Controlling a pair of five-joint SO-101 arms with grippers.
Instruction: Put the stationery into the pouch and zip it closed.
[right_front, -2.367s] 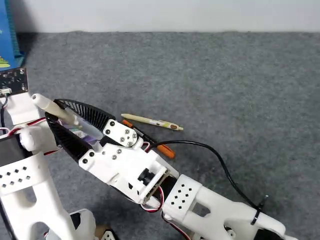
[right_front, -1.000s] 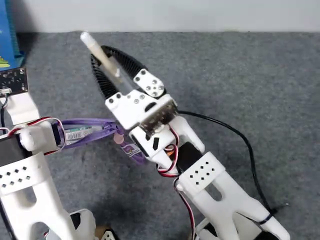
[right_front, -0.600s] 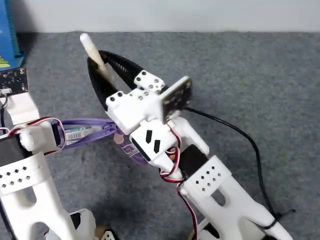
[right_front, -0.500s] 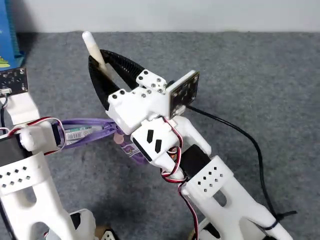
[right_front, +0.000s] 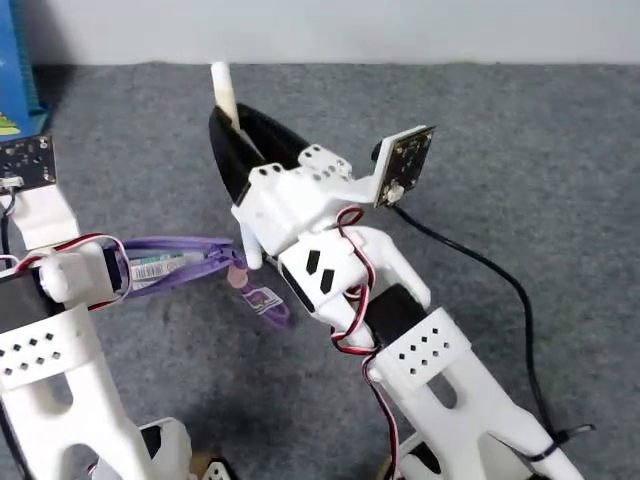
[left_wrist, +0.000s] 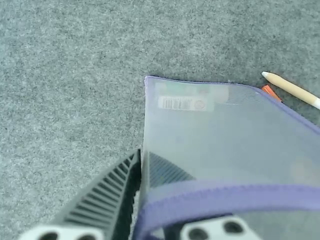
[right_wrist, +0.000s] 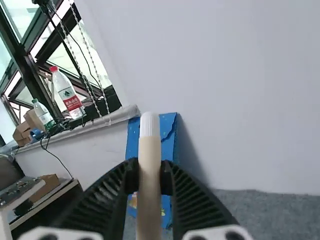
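Right hand (right_front: 238, 128) grasps a cream pen (right_front: 224, 88); left hand (left_wrist: 141, 167) pinches the pouch (left_wrist: 215, 135).
The right hand's jaws are clenched on the pen's barrel, held above the grey counter (right_front: 500, 150) with its tip pointing up. The left hand is clamped on the edge of the purple-trimmed pouch, low over the counter. A second pen (left_wrist: 292, 90) and an orange item (left_wrist: 270, 92) lie just past the pouch's corner.

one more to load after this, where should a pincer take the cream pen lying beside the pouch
Probably the barrel, from straight above, closing across its width: the cream pen lies flat on the carpet with its tip by the pouch corner, so grip away from that end.
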